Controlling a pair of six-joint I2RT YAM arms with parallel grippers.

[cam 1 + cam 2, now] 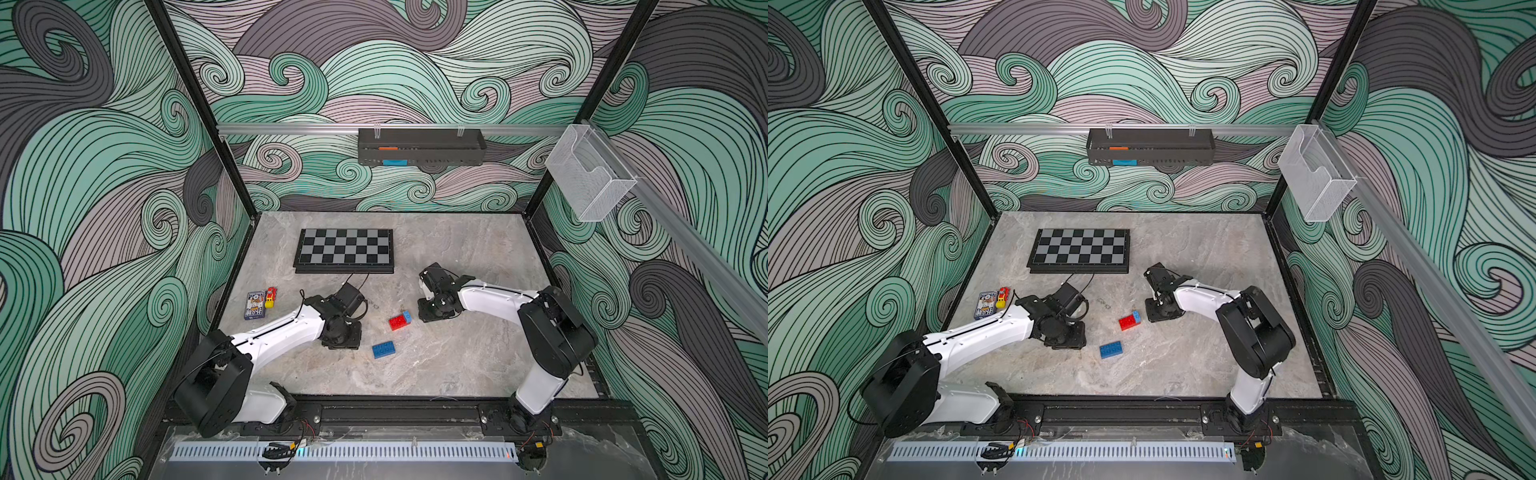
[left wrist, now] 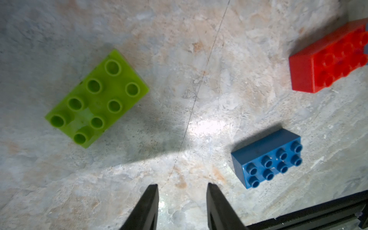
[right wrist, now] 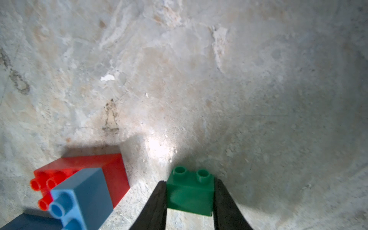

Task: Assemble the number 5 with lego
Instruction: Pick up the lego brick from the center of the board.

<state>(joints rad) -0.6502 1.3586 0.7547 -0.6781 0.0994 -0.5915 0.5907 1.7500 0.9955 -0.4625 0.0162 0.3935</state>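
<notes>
seeing the right hand [image 3: 189, 181] closed on the dark-green brick [image 3: 190, 197], fingers [image 3: 157, 203] flat against its two sides, two studs poking out past the tips. can't tell whether lifted or resting on the table [image 3: 199, 79]. just beside the red brick [image 3: 116, 175], with a narrow strip of bare table between. hidden under the right wrist in both top views, just right of the red brick [image 1: 397, 323].

seeing the left hand [image 2: 182, 185] part open, nothing between the fingers, only bare table under them. sits left of the red brick in both top views, well apart from it.

moving outward:
- light-blue brick [image 3: 85, 191] touching one end of the red brick, the end nearest the right hand.
- dark-blue brick [image 1: 383, 349] near the red brick on its near side, not touching, studs up.
- lime-green brick [image 2: 97, 99] flat, studs up, farther from the red brick than the dark-blue one, past the left hand. covered by the left arm [image 1: 282, 328] in both top views.

further out:
- checkered board [image 1: 344, 251] on the far side of the red brick, well apart.
- card box [image 1: 254, 305] and toy car [image 1: 270, 297] side by side, far left of the red brick, beyond the left arm.
</notes>
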